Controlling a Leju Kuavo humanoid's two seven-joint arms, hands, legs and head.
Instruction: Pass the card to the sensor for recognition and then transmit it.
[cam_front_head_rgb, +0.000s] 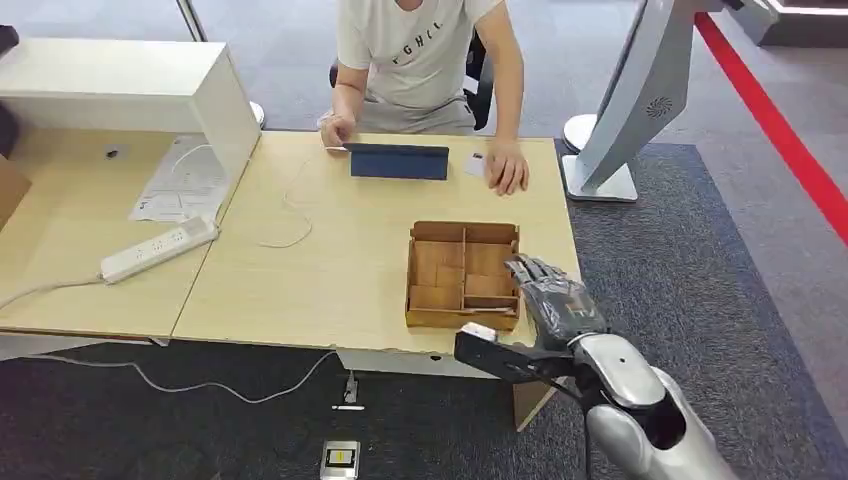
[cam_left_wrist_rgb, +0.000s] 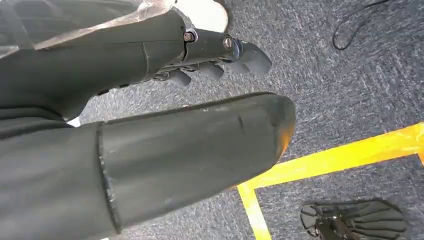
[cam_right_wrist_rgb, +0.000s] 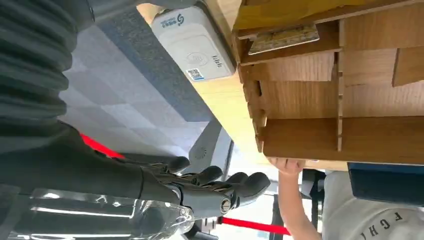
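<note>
Spanning most of the head view, the pale wooden table (cam_front_head_rgb: 300, 260) carries everything the task needs, and a person in a white T-shirt (cam_front_head_rgb: 415, 50) sits at its far side with one hand beside a dark blue flat pad (cam_front_head_rgb: 398, 161). Near the table's front right corner stands the brown wooden divided tray (cam_front_head_rgb: 463, 275); in the right wrist view a thin patterned card (cam_right_wrist_rgb: 284, 38) lies flat in one of its end compartments, long axis running along the slot. Just outside that end of the tray, at the table edge, sits the white card sensor box (cam_right_wrist_rgb: 192, 42).

The right hand (cam_front_head_rgb: 550, 300) hovers at the tray's front right corner, fingers spread and holding nothing. The card likely lies just ahead and left of it, so this hand is plainly the nearer one. The left hand (cam_left_wrist_rgb: 220, 55) hangs over grey carpet, fingers extended and holding nothing. Picking the card is not yet begun, I judge.
</note>
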